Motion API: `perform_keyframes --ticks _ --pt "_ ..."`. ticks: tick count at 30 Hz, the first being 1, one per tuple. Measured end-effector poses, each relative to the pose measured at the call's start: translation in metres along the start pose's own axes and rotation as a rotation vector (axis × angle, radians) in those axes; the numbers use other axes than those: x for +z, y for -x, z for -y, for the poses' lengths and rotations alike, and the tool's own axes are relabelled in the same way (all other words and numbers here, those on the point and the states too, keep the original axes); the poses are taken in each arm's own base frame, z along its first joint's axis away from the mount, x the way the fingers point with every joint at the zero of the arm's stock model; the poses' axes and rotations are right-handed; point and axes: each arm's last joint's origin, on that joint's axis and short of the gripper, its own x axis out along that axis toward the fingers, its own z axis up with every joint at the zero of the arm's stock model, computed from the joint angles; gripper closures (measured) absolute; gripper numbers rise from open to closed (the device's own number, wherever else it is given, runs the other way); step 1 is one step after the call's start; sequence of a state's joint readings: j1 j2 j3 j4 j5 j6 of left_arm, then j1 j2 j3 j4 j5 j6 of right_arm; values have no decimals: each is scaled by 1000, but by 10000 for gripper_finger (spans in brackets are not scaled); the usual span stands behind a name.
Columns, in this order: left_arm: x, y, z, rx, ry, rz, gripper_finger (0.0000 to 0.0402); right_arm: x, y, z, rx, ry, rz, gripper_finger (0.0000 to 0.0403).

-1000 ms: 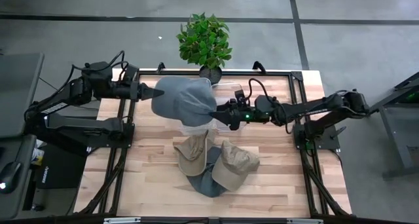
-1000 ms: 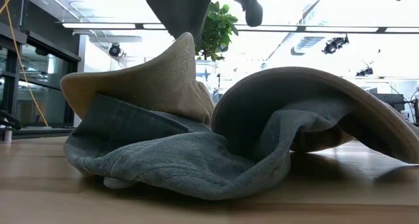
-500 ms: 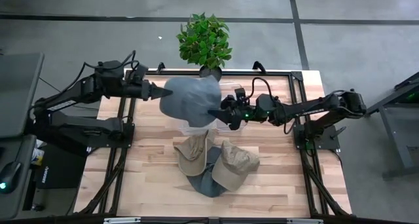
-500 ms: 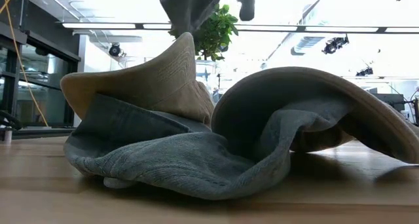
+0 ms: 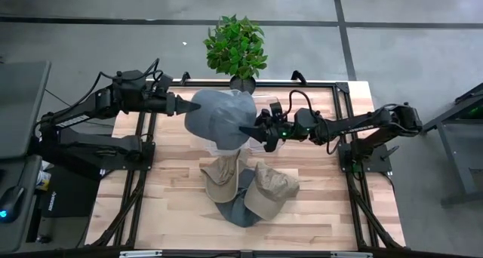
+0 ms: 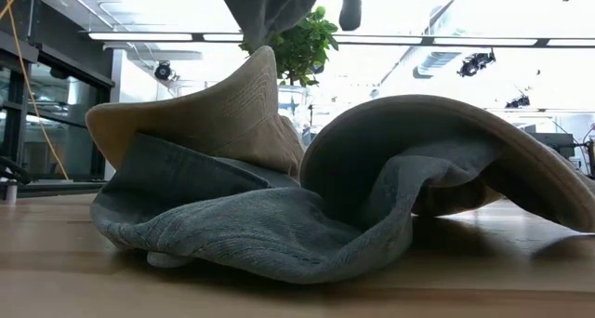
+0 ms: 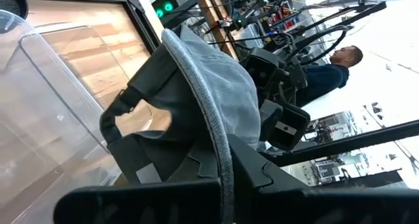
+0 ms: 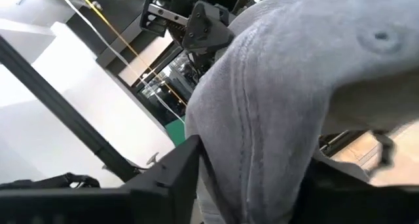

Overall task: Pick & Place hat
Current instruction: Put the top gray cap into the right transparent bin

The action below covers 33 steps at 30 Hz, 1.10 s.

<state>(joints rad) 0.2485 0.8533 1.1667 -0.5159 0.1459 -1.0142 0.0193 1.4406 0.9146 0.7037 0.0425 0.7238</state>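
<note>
Both arms reach inward over the table's (image 5: 317, 205) far half. The left gripper (image 5: 187, 107) pinches and the right gripper (image 5: 249, 130) is closing on an edge of one grey cap (image 5: 219, 116), held aloft above a clear bin (image 5: 266, 101). Three more caps (image 5: 249, 186) lie piled nearer. The bin is mostly hidden.

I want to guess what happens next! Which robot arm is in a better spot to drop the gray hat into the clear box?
Probably the right arm. The left gripper pinches an edge of the gray hat, holding it above the clear box, and the right gripper is closing on the hat.
</note>
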Motion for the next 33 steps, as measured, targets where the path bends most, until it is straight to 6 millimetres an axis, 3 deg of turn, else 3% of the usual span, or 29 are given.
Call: perform_keyframes --ticks 9,16,20,27,33 --pt "0 -1 0 9 -12 13 401 -1 0 -2 47 24 -34 383" --pt "1 -1 0 14 -65 19 392 0 0 -2 51 48 -26 385" --pt "0 -1 0 1 -84 -1 348 6 -3 -8 84 85 -24 385" --pt "0 1 0 2 -84 -1 230 29 -18 -30 37 201 -128 385" --pt "1 26 3 5 -98 120 168 48 -23 -47 -65 287 -244 385"
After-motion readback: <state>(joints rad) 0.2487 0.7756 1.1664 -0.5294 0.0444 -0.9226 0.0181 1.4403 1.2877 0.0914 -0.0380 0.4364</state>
